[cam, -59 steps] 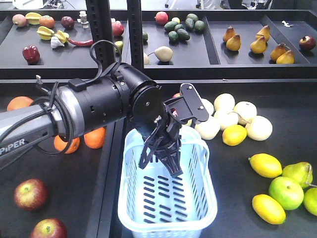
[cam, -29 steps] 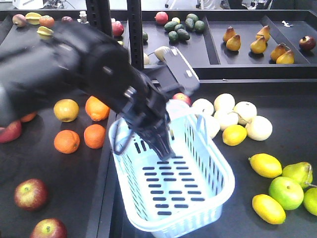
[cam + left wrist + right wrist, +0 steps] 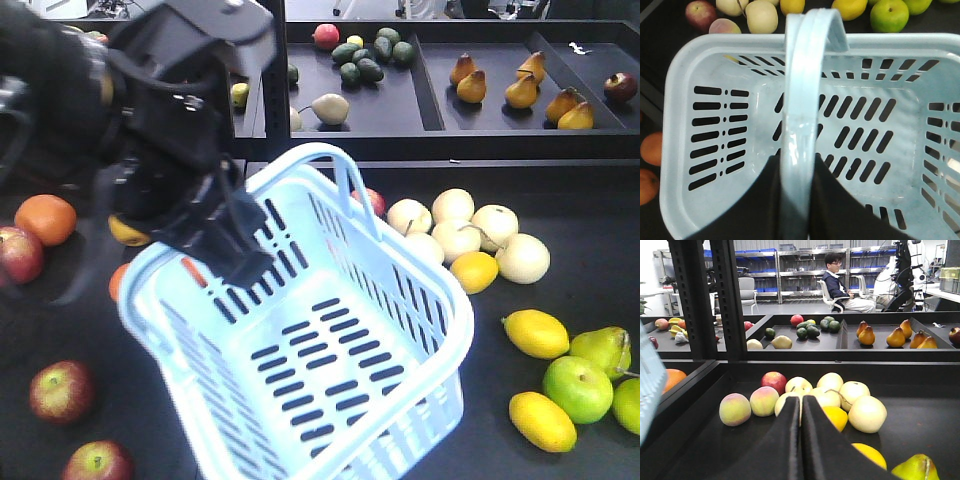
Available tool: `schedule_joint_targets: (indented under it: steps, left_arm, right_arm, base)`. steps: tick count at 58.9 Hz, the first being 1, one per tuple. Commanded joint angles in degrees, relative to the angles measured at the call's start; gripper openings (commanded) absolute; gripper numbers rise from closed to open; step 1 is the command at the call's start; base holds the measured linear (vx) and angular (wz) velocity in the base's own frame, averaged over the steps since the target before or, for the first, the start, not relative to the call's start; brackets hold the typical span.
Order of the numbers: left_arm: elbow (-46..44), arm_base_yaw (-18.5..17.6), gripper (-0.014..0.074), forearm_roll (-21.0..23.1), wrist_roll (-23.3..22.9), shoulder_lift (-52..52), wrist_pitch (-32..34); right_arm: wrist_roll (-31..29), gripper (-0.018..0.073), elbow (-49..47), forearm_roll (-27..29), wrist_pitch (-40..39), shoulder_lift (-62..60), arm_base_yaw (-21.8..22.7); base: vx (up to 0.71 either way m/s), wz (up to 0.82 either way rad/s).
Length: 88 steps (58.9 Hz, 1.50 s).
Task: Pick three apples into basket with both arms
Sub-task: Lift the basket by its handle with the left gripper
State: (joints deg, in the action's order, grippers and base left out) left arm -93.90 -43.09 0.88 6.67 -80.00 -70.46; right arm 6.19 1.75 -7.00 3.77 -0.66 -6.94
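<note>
Overhead, the left gripper [image 3: 796,167] was clamped on the basket's [image 3: 310,340] handle [image 3: 802,90], its black fingers [image 3: 757,210] pressed against either side of the pale bar, which ran toward 12 o'clock across the open basket. From the front, the basket hung tilted, its 10 o'clock corner raised under the left arm [image 3: 150,120] and its 4 o'clock end low. Nothing lay inside it. Three apples sat outside on the black table [image 3: 30,330]: two [image 3: 62,392] [image 3: 97,462] at 8 o'clock of the basket and one [image 3: 18,253] at 9 o'clock by the frame's edge, all well apart from the fingers. The right gripper [image 3: 800,402] had its fingers [image 3: 790,440] pressed together on nothing, pointing toward 12 o'clock at a heap of pale fruit [image 3: 830,397], with a sliver of the basket at 9 o'clock.
</note>
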Motion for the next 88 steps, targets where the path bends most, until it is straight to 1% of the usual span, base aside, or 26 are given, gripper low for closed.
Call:
schedule_joint_targets:
  steps: [1,8,19,25,33,38,43,51,59,88]
  left_arm:
    - [0.5,-0.1,-0.0008,1.8,-2.1,5.1,3.0]
    - [6.1,-0.1,-0.0008,1.8,-5.8,9.8,4.5]
    - [18.3,-0.1,-0.0008,2.9,-7.1,18.8,9.5]
    - [24.0,-0.1,-0.0008,2.9,-12.0,24.2,12.6]
    - [31.0,-0.1,-0.0008,2.7,-16.1,31.0,19.0]
    - [33.8,-0.1,-0.0008,1.4,-18.1,34.8,22.1]
    - [35.5,-0.1,-0.0008,1.0,-18.2,37.1,22.5]
    - [37.2,-0.1,-0.0008,1.4,-18.2,39.3,21.1]
    - [37.7,-0.1,-0.0008,1.4,-18.2,39.5,19.3]
    - [37.7,-0.1,-0.0007,1.4,-18.2,39.5,19.5]
  right_arm:
    - [-0.5,-0.0005,0.5,-0.4,-4.1,-0.7,0.3]
    - [-0.5,-0.0005,0.5,-0.4,-4.1,-0.7,0.3]
    - [-0.5,-0.0005,0.5,-0.4,-4.1,-0.7,0.3]
    - [-0.5,-0.0005,0.5,-0.4,-4.1,-0.7,0.3]
    - [-0.5,-0.0005,0.5,-0.4,-4.1,-0.7,0.3]
    - [-0.5,-0.0005,0.5,-0.4,-4.1,-0.7,0.3]
    - [-0.5,-0.0005,0.5,-0.4,-4.1,-0.7,0.3]
    - [-0.5,-0.0005,0.5,-0.4,-4.1,-0.7,0.3]
    - [-0.5,-0.0005,0.5,-0.4,-4.1,-0.7,0.3]
    - [-0.5,-0.0005,0.5,-0.4,-4.1,-0.7,0.3]
  base:
    - [0.00,0.00]
    - [0.00,0.00]
    - [0.00,0.00]
    - [0.00,0.00]
    - [0.00,0.00]
    - [0.00,0.00]
    - [0.00,0.00]
    - [0.00,0.00]
    - [0.00,0.00]
    - [0.00,0.00]
